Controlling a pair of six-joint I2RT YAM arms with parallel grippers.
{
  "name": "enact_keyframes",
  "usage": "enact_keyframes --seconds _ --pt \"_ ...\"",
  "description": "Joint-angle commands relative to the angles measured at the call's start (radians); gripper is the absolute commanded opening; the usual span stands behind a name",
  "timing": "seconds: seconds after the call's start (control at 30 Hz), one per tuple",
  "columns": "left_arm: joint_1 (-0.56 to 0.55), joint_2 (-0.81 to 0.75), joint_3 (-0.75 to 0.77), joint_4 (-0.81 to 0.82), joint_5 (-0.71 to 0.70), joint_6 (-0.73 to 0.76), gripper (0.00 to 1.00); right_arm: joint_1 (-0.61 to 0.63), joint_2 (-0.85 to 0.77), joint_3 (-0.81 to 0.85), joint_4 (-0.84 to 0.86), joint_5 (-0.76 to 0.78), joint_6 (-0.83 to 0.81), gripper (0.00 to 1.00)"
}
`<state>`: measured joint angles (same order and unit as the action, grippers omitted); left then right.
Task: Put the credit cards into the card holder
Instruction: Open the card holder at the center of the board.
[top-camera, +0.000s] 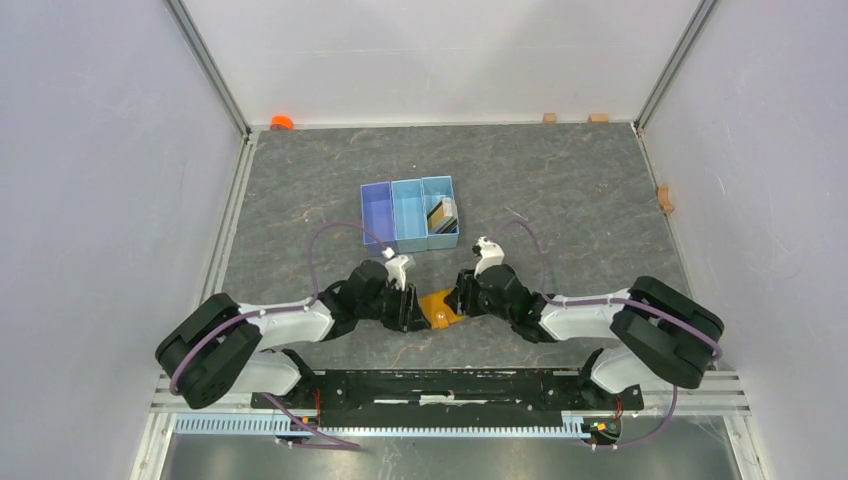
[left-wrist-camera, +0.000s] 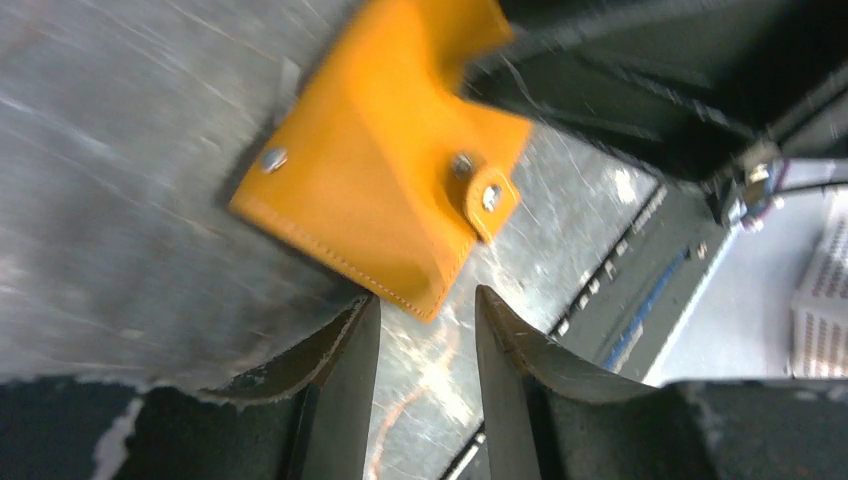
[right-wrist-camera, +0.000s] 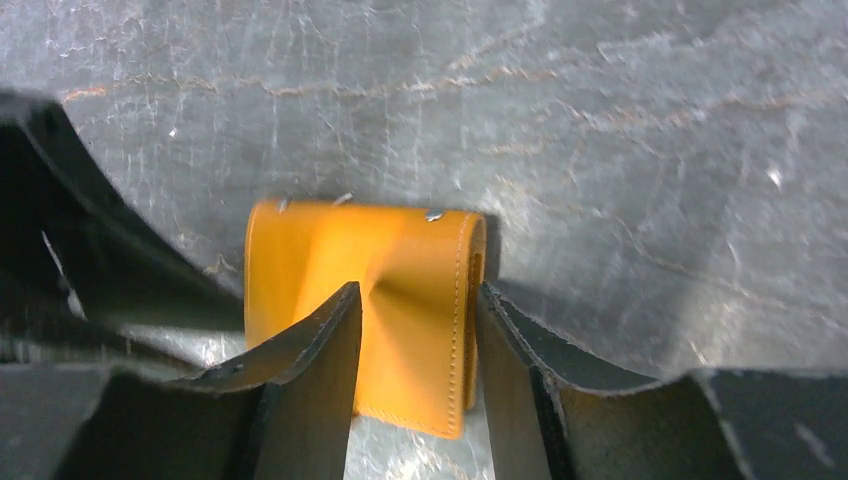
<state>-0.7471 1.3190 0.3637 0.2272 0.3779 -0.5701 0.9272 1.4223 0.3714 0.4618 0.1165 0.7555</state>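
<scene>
Small orange-tan leather card holder (right-wrist-camera: 400, 300) on surface, closed — right pincer (right-wrist-camera: 418, 370) straddles spine, contact unclear; left pincer (left-wrist-camera: 425, 345) apart, empty, beside corner. Steady holder, lift flap gently.

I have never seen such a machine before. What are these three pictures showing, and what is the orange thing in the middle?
The wide picture looks down from above on two robot arms fixed at the near edge of a grey stone-patterned table. Each arm ends in a two-finger pincer. The other two pictures come from small cameras on the wrists, so you see each arm's own dark fingers at the bottom.

The orange thing is a small orange-tan leather card holder, closed by a tab with a metal snap. The right pincer has its fingers on either side of the holder's edge. The left pincer stands just at one corner, not around it.

Farther back sits a blue plastic tray with three compartments; its right compartment holds the thin flat credit cards.
</scene>
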Motion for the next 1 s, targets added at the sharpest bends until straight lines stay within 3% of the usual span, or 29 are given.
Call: enact_keyframes --seconds 0.0,0.17,0.23,0.43,0.53,0.73,0.97 --pt "-0.105 -0.044 -0.072 0.135 0.026 -0.099 0.47 0.015 0.065 0.112 0.091 -0.089 -0.046 0.50" --pt "-0.155 -0.088 -0.080 0.168 0.023 -0.103 0.47 0.014 0.089 0.145 0.110 -0.149 -0.056 0.52" --pt "-0.155 -0.154 -0.077 0.128 0.007 -0.104 0.53 0.013 0.060 0.145 0.069 -0.143 -0.056 0.56" --pt "-0.153 -0.333 0.039 -0.303 -0.175 -0.026 0.80 0.026 -0.115 0.097 -0.127 0.003 -0.043 0.68" --pt "-0.153 -0.329 0.067 -0.397 -0.288 0.020 0.88 0.059 -0.187 0.048 -0.185 0.073 0.001 0.71" --pt "-0.145 -0.245 0.062 -0.328 -0.359 0.021 0.91 0.161 -0.228 0.000 -0.212 0.179 0.112 0.72" --pt "-0.146 -0.181 0.038 -0.201 -0.408 0.021 0.87 0.225 -0.116 0.000 -0.079 0.151 0.193 0.69"
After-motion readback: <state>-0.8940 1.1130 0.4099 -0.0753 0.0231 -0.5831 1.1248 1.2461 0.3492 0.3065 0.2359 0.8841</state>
